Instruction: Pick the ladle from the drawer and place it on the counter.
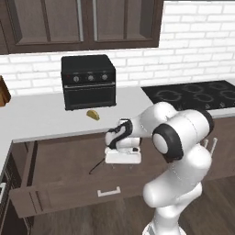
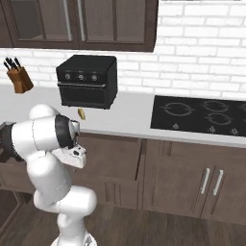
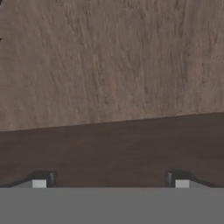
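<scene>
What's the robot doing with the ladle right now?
Gripper open, low inside the drawer. Ladle lying beside it, not held. Nothing blocking.

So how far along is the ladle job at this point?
Done: the drawer stands pulled open. In hand: the open gripper hangs low inside it, empty, beside the ladle, which lies on the drawer bottom. Left: grasping the ladle, lifting it and setting it on the counter.

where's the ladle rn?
Left base view: the ladle lies on the floor of the open drawer, just left of the hand, below the counter edge.
</scene>
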